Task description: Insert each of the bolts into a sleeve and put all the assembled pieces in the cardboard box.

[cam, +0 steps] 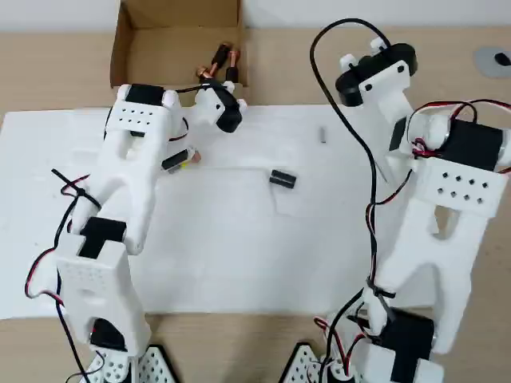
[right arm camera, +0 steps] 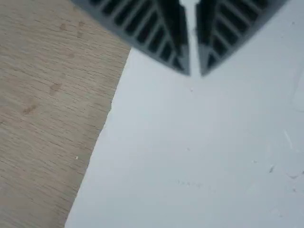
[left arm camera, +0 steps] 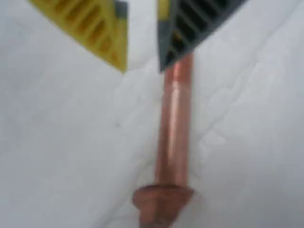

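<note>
- Left gripper [left arm camera: 142, 69]: one yellow finger and one dark grey one, with a modest gap and nothing between them. So it's open, just not wide.
- The copper-coloured metal bolt [left arm camera: 175, 128] lies flat on the white sheet [cam: 239, 255]. Its plain end sits right at the dark finger's tip and its flanged head points away from the gripper.
- Right gripper [right arm camera: 195, 72]: dark ribbed fingers pretty much closed, only a thin slit between the tips, holding nothing. It hangs over the sheet's edge, next to the bare wooden table [right arm camera: 42, 95].
- A short black cylindrical sleeve [cam: 282, 179] lies alone mid-sheet, well apart from both grippers.
- The open brown cardboard box [cam: 121, 48] sits at the far edge, with a couple of copper pieces [cam: 222, 62] in its near right corner.
</note>
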Controlling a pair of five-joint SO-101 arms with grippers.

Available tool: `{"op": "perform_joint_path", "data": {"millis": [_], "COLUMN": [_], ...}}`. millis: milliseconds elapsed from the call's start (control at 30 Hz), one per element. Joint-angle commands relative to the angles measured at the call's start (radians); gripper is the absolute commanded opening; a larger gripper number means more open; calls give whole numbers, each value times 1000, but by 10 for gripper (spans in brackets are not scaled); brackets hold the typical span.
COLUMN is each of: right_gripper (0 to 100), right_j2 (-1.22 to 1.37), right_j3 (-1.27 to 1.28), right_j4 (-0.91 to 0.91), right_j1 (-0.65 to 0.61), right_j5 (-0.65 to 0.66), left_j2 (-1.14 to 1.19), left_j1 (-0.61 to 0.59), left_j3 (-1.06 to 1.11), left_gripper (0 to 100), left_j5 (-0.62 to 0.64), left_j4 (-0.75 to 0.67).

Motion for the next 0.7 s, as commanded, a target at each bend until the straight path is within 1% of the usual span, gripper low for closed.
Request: {"op": "perform_joint_path", "data": {"millis": [0,133,233,333,467,667], "right_gripper": [11,11,11,11,11,11], "right_j2": [-4,-4,-4,-4,-4,-4], "right_j3": [-38,-38,-38,-38,-38,-38], "right_j4": [-25,-37,-54,-60,-60,-60], "right_j1": [15,15,15,15,15,15], "right_j5": [8,6,6,6,8,8], "left_j2": [2,15,15,15,22,122], "left_j1": [17,20,17,12,17,18], "left_j3": [-52,-78,-95,-87,-80,-84], "left_gripper": [105,139,140,140,140,140], "left_j5": [-5,55,91,92,92,94], "left_j4": [6,-9,-18,-71,-106,-149]}}
